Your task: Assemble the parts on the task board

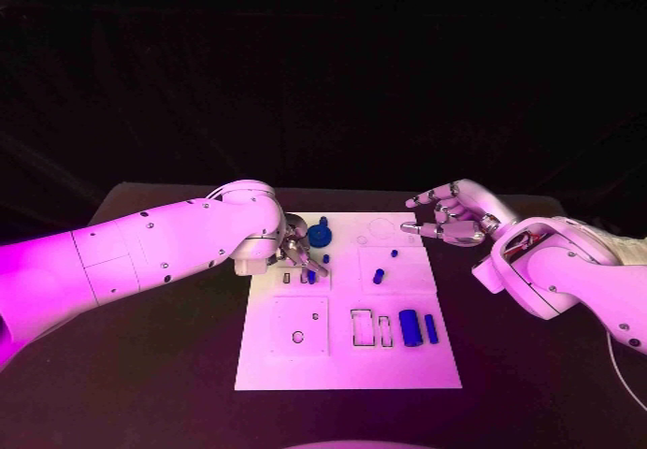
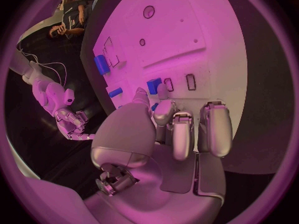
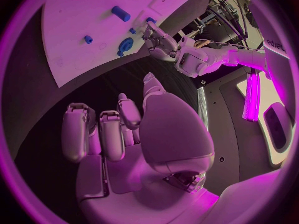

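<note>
Fingers (image 1: 308,265) of left hand (image 1: 296,251): at a small blue part (image 1: 311,276) at the task board's (image 1: 348,365) upper left. Right hand (image 1: 456,217): fingers loosely curled, apart, holding nothing, above board's upper right corner. Further blue parts (image 1: 417,328): standing lower right on board, black table (image 1: 539,374) beneath.

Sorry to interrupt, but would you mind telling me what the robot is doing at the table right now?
It is assembling small blue parts on the white task board. The left hand is down at the board's far left area, fingertips at a small blue part; whether it grips it is unclear. The right hand hovers over the board's far right corner, holding nothing. Other blue parts, including a round one, lie on the board.
</note>
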Robot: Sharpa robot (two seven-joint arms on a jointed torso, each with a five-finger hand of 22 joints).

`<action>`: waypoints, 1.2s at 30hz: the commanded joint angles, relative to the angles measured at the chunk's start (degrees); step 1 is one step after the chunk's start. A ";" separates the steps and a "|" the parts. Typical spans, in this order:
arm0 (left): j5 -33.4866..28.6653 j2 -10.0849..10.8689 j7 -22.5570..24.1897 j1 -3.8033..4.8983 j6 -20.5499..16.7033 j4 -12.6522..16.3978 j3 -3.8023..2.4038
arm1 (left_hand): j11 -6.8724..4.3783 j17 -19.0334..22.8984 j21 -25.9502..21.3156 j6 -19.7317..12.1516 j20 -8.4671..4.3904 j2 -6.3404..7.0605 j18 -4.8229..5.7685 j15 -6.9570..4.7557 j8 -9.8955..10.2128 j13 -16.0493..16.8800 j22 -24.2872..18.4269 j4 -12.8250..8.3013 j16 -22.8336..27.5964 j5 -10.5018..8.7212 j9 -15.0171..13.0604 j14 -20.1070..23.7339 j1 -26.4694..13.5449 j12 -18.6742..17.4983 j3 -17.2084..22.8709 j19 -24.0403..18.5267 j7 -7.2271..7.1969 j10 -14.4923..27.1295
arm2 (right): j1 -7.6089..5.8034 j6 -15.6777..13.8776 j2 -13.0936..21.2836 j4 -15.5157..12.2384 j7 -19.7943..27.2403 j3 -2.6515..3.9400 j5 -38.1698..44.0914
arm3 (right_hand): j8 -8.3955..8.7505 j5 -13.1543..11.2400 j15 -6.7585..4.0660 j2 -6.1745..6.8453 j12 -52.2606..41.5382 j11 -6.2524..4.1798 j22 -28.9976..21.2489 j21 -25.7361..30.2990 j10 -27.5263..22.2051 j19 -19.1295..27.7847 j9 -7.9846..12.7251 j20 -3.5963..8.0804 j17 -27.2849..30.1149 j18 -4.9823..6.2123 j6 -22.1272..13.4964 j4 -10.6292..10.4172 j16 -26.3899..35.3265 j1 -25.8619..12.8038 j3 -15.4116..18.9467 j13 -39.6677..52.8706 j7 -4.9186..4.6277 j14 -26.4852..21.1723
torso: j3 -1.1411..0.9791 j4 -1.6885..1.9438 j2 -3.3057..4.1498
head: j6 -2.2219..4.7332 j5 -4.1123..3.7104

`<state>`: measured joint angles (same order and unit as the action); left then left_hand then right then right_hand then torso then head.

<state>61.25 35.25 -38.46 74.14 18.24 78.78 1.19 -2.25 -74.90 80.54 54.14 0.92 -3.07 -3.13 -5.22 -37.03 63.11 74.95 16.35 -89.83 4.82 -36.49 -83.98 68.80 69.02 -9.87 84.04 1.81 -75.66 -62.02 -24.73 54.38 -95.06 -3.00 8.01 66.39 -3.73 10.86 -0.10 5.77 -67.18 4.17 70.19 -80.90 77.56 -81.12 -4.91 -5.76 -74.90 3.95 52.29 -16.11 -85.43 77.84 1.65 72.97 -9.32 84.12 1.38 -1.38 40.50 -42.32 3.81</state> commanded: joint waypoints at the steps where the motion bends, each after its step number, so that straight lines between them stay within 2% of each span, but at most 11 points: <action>1: -0.03 -0.04 -0.04 0.12 1.52 0.16 0.00 | -0.07 -15.10 0.26 0.22 -0.34 -0.01 0.39 -0.44 -0.33 0.06 2.70 -0.23 -0.17 0.10 -0.24 -6.02 0.83 0.32 -0.04 2.28 -0.29 -0.49 | 0.07 0.96 -0.10 0.02 -0.13 -0.01 0.57 | -0.19 0.23 -0.11 -0.66 0.29 0.07 -0.05 0.34 -0.43 0.35 -0.05 0.00 -6.82 0.10 0.49 0.15 0.18 -0.08 0.29 -0.09 0.01 3.93 | -0.01 -0.04 0.01 | -0.03 0.09; 13: 0.23 -0.09 -0.05 0.12 1.47 0.11 0.00 | -0.27 -15.10 0.17 -0.18 -0.52 -1.10 0.37 -0.63 0.04 0.03 2.76 -1.28 -0.17 0.39 -1.16 -6.02 4.81 0.18 2.74 2.22 -0.49 -0.41 | 0.11 1.10 -0.16 0.08 -0.15 -0.03 0.57 | -0.18 0.24 -0.12 -0.70 0.24 0.06 -0.09 0.37 -0.41 0.37 -0.07 0.01 -6.72 0.11 0.52 0.13 0.26 -0.11 0.35 -0.08 0.02 3.91 | 0.00 -0.02 0.02 | -0.11 0.01; 17: -0.06 -0.14 0.05 0.11 0.33 0.21 0.00 | -0.69 -15.10 0.03 -1.27 -0.88 -3.77 0.32 -1.06 1.04 -0.17 2.70 -3.63 -0.17 0.84 -1.24 -6.02 10.63 -0.23 8.13 2.16 -0.90 -0.06 | 0.12 1.25 -0.19 0.10 -0.15 -0.03 0.57 | -0.18 0.24 -0.12 -0.70 0.24 0.06 -0.09 0.37 -0.41 0.37 -0.07 0.01 -6.72 0.11 0.52 0.13 0.26 -0.11 0.35 -0.08 0.02 3.91 | -0.01 -0.05 0.04 | -0.20 0.02; 20: -0.73 -0.13 0.14 0.10 -0.21 0.23 0.00 | -0.65 -15.10 -0.10 -2.28 -1.05 -3.74 0.31 -1.11 2.02 -0.63 2.64 -5.23 -0.17 2.19 -1.12 -6.02 14.16 -0.95 12.67 2.09 -0.74 0.56 | 0.13 1.38 -0.19 0.11 -0.16 -0.04 0.57 | -0.18 0.24 -0.12 -0.70 0.24 0.06 -0.09 0.37 -0.41 0.37 -0.07 0.01 -6.72 0.11 0.52 0.13 0.26 -0.11 0.35 -0.08 0.02 3.91 | -0.03 -0.08 0.02 | -0.27 0.02; 21: -0.99 -0.12 0.21 0.10 -0.38 0.24 0.00 | -0.49 -15.10 -0.15 -2.49 -1.03 -3.14 0.31 -1.00 2.34 -0.82 2.62 -5.41 -0.17 2.89 -1.12 -6.02 14.82 -1.25 14.74 2.07 -0.50 0.76 | 0.13 1.43 -0.19 0.12 -0.17 -0.04 0.57 | -0.18 0.24 -0.12 -0.70 0.24 0.06 -0.09 0.37 -0.41 0.37 -0.07 0.01 -6.72 0.11 0.52 0.13 0.26 -0.11 0.35 -0.08 0.02 3.91 | -0.04 -0.08 0.01 | -0.27 0.00; 23: -1.76 0.03 0.38 0.09 -0.87 0.41 0.00 | 0.33 -15.10 -0.31 -2.05 -0.68 0.91 0.30 -0.41 2.75 -1.27 2.66 -3.64 -0.17 3.26 -1.70 -6.02 13.42 -1.84 24.66 1.99 -0.07 0.72 | 0.14 1.58 -0.18 0.15 -0.21 -0.05 0.56 | -0.18 0.24 -0.12 -0.70 0.24 0.06 -0.09 0.37 -0.41 0.37 -0.07 0.01 -6.72 0.11 0.52 0.13 0.26 -0.11 0.35 -0.08 0.02 3.91 | -0.04 -0.05 0.00 | -0.34 -0.02; 24: -2.13 0.15 0.46 0.08 -1.16 0.55 0.00 | 0.23 -15.10 -0.39 -2.25 -0.52 3.11 0.26 -0.79 2.89 -1.34 2.66 -3.74 -0.17 3.37 -2.06 -6.02 13.17 -1.92 28.94 1.97 0.02 0.63 | 0.14 1.64 -0.19 0.16 -0.22 -0.05 0.56 | -0.18 0.24 -0.12 -0.70 0.24 0.06 -0.09 0.37 -0.41 0.37 -0.07 0.01 -6.72 0.11 0.52 0.13 0.26 -0.11 0.35 -0.08 0.02 3.91 | -0.03 -0.05 -0.01 | -0.36 -0.04; 25: -2.54 0.31 0.54 0.08 -1.54 0.73 0.00 | 0.02 -15.10 -0.42 -2.24 -0.45 4.17 0.28 -0.53 2.83 -1.39 2.66 -3.74 -0.17 3.28 -2.29 -6.02 12.73 -1.96 30.72 1.96 -0.09 0.61 | 0.14 1.70 -0.20 0.18 -0.23 -0.06 0.56 | -0.18 0.26 -0.12 -0.75 0.22 0.05 -0.09 0.37 -0.40 0.37 -0.07 0.02 -6.70 0.10 0.54 0.13 0.27 -0.10 0.35 -0.06 0.02 3.90 | -0.04 -0.05 0.00 | -0.38 -0.05; 27: -3.29 0.68 0.72 0.07 -2.48 1.15 -0.01 | 0.35 -15.10 -0.53 -2.11 -0.36 8.42 0.24 -0.47 2.30 -1.50 2.78 -3.91 -0.17 2.95 -3.74 -6.02 9.47 -2.02 40.53 1.97 0.00 0.30 | 0.15 1.79 -0.21 0.20 -0.25 -0.07 0.55 | -0.18 0.29 -0.13 -0.82 0.18 0.05 -0.09 0.38 -0.38 0.37 -0.08 0.02 -6.69 0.10 0.55 0.13 0.29 -0.10 0.36 -0.05 0.03 3.90 | -0.05 -0.04 0.02 | -0.38 -0.08; 31: -4.40 1.90 1.14 0.06 -5.14 2.51 -0.01 | 0.10 -15.10 -0.61 -2.22 -0.31 10.48 0.26 -0.31 1.76 -1.50 2.91 -5.73 -0.17 2.71 -5.11 -6.02 6.37 -1.98 46.40 2.01 0.08 0.03 | 0.15 1.92 -0.23 0.25 -0.28 -0.10 0.54 | -0.18 0.29 -0.13 -0.82 0.18 0.05 -0.09 0.38 -0.38 0.37 -0.08 0.02 -6.69 0.10 0.55 0.13 0.29 -0.10 0.36 -0.05 0.03 3.90 | -0.06 0.05 0.02 | -0.42 -0.20; 36: -4.77 3.63 1.56 0.01 -8.74 4.32 -0.01 | 0.06 -15.10 -0.63 -2.15 -0.33 10.91 0.26 -0.37 1.50 -1.42 3.01 -6.86 -0.17 2.70 -5.73 -6.02 5.16 -1.90 48.69 2.05 0.12 -0.13 | 0.16 2.00 -0.19 0.31 -0.30 -0.12 0.54 | -0.18 0.29 -0.13 -0.82 0.18 0.05 -0.09 0.38 -0.38 0.37 -0.08 0.02 -6.69 0.10 0.55 0.13 0.29 -0.10 0.36 -0.05 0.03 3.90 | -0.10 0.11 0.02 | -0.52 -0.17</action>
<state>58.03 38.73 -37.99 74.17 13.57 82.69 1.20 -2.16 -74.93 80.23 51.79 0.30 7.89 -3.13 -6.02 -35.27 61.67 74.93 18.67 -89.83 7.69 -42.19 -83.96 74.38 66.86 29.41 83.84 1.92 -75.36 -61.91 -23.68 54.21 -94.75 -3.21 7.90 66.39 -3.74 10.85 -0.10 5.51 -67.18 4.17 70.19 -80.90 77.56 -81.12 -4.93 -5.76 -74.93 3.94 52.29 -16.12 -85.43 77.58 1.65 72.97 -9.31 84.13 1.31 -1.33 40.51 -42.81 3.59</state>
